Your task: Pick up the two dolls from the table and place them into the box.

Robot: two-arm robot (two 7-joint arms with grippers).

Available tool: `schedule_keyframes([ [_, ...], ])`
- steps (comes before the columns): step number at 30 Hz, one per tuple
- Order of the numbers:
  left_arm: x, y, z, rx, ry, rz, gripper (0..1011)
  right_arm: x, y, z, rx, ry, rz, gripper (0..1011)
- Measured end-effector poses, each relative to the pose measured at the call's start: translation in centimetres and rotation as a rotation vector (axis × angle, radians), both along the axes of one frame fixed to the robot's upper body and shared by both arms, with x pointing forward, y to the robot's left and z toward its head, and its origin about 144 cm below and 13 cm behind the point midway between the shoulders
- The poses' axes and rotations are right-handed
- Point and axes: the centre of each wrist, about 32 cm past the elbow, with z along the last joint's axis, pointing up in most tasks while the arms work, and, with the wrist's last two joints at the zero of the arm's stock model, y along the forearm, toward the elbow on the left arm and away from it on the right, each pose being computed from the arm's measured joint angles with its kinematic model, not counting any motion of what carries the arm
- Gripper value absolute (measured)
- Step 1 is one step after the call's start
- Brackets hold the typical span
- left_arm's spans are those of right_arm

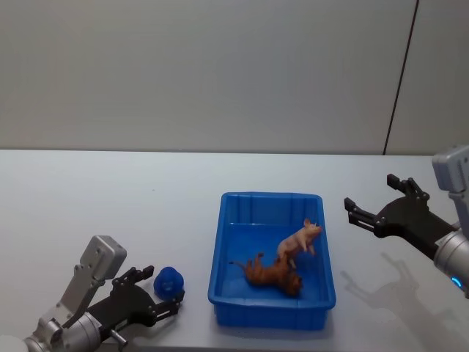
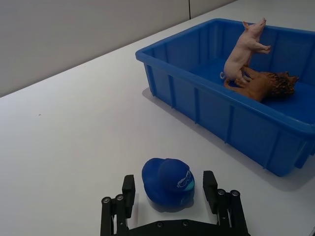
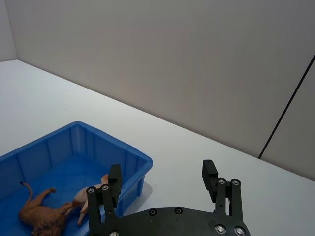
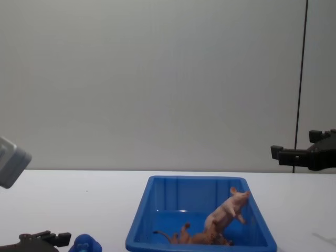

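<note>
Bright, even overhead light; soft shadows on the table (image 1: 110, 198); all views sharp.

Broad white table (image 1: 110, 198), carrying a blue box (image 1: 217, 258) near the middle and a small blue figure (image 1: 168, 281) just left of it.

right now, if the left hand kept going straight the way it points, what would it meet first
The rounded blue figure: it sits on the table between the open fingers of the left hand, just ahead of the palm. Farther along that line stands the blue box, though depth there is uncertain.
</note>
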Motion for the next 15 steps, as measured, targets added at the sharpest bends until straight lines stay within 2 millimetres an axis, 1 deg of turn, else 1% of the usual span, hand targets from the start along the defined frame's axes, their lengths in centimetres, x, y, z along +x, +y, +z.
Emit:
schedule_keyframes([
  [2, -0.01, 0.00, -0.06, 0.001, -0.007, 0.002, 850, 0.00, 0.00, 0.00, 0.000, 0.000, 0.000, 1001],
  [4, -0.03, 0.01, -0.11, 0.001, -0.019, 0.007, 786, 0.00, 0.00, 0.00, 0.000, 0.000, 0.000, 1001],
  [6, -0.11, 0.02, -0.20, 0.002, -0.028, 0.012, 744, 0.00, 0.00, 0.00, 0.000, 0.000, 0.000, 1001],
  [11, -0.33, 0.10, -0.42, 0.004, -0.042, 0.020, 566, 0.00, 0.00, 0.00, 0.000, 0.000, 0.000, 1001],
  [13, -0.40, 0.13, -0.49, 0.004, -0.046, 0.023, 533, 0.00, 0.00, 0.00, 0.000, 0.000, 0.000, 1001],
  [15, -0.54, 0.20, -0.63, 0.004, -0.051, 0.028, 445, 0.00, 0.00, 0.00, 0.000, 0.000, 0.000, 1001],
])
